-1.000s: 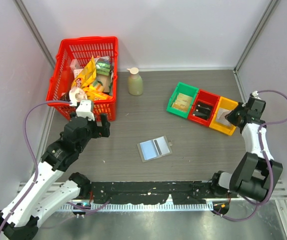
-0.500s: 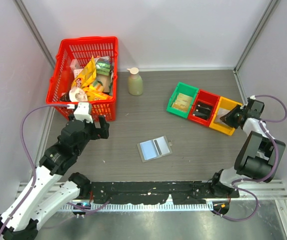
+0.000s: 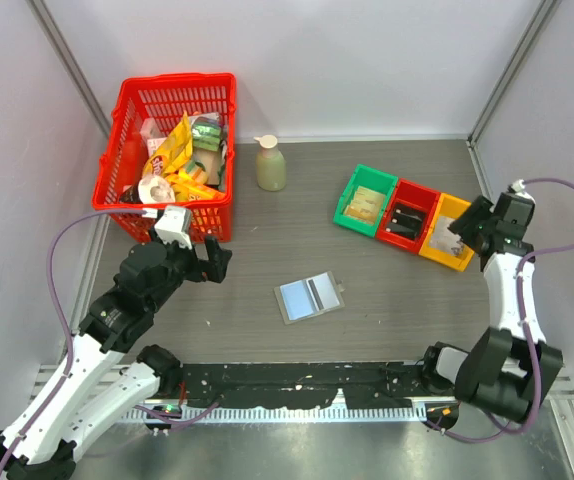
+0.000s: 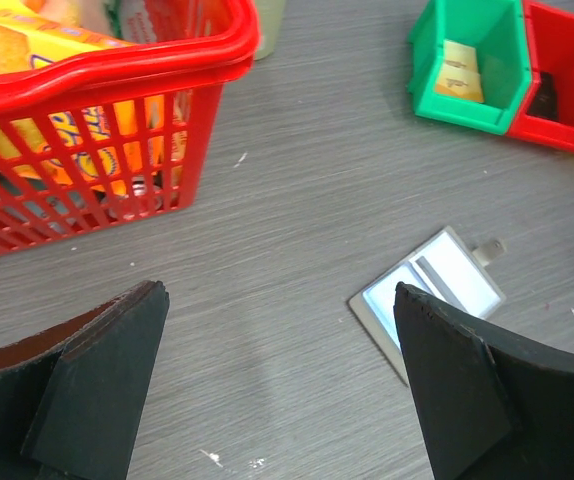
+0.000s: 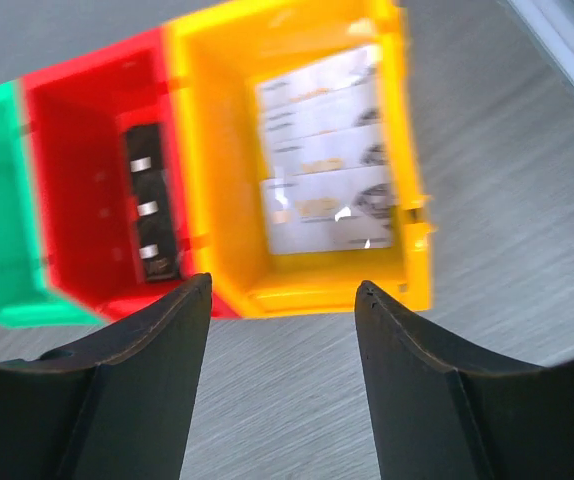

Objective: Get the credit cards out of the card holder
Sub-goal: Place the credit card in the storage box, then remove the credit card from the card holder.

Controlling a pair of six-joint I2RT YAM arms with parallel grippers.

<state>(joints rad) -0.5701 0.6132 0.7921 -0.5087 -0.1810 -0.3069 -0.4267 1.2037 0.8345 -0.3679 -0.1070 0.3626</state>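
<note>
card holder point(image 3: 309, 297) lies open and flat mid-table, a bit skewed to the table's near edge. Light blue panel on the left, grey panel on the right, dark strip between them, small tab off the right edge. Bare table point(image 3: 267, 240) on all four sides, nothing touching its edges.

Cards: yellow-orange card point(image 3: 365, 203) sits in the green bin point(image 3: 347, 195). pale printed cards point(image 5: 332, 150) lie flat on the floor of the yellow bin point(image 5: 195, 150) and cover most of it; can't tell how many. red bin point(image 3: 407, 184) is between those two, with dark parts inside. The three bins touch side by side in a diagonal row at far right, well apart from the holder.

right gripper point(image 5: 282, 285) hovers over the yellow bin's near rim, jaws parted, nothing between them.

left gripper point(image 3: 205, 262) is spread wide and empty above the table, just off the near corner of the red basket point(image 3: 177, 78) and left of the holder. In its wrist view the holder lies toward the right finger, with open tabletop in between.

The basket fills the far-left corner, packed with snack packets. bottle point(image 3: 270, 165) stands upright just right of it, clear of everything else.
</note>
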